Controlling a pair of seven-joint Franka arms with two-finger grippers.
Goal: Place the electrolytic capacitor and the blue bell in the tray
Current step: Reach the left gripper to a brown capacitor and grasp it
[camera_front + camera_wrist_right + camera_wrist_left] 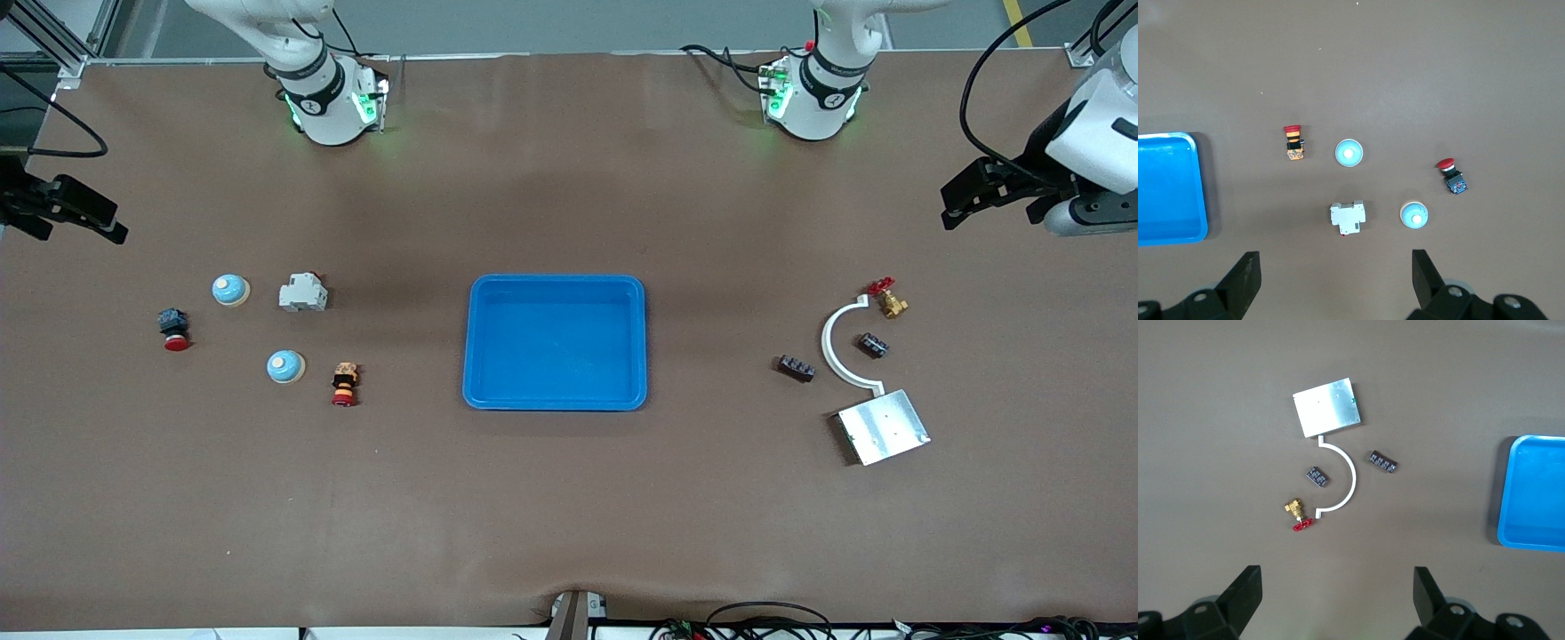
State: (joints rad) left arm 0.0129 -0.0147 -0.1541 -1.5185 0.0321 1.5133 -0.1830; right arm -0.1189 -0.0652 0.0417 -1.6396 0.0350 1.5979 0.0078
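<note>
Tray [485, 391] sits empty mid-desk for either arm; I hold left gripper [1333, 595] and right gripper [1335, 275] wide open, parked high at the desk's ends; bell [285, 366] untouched.

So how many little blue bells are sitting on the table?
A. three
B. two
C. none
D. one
B: two round blue bells show, one bell beside the white block, the other bell nearer the front camera beside a red-capped button; the blue tray has nothing in it.

White arm bases [329, 98], green lights, black cables, black tool fingers [1238, 597]
</note>
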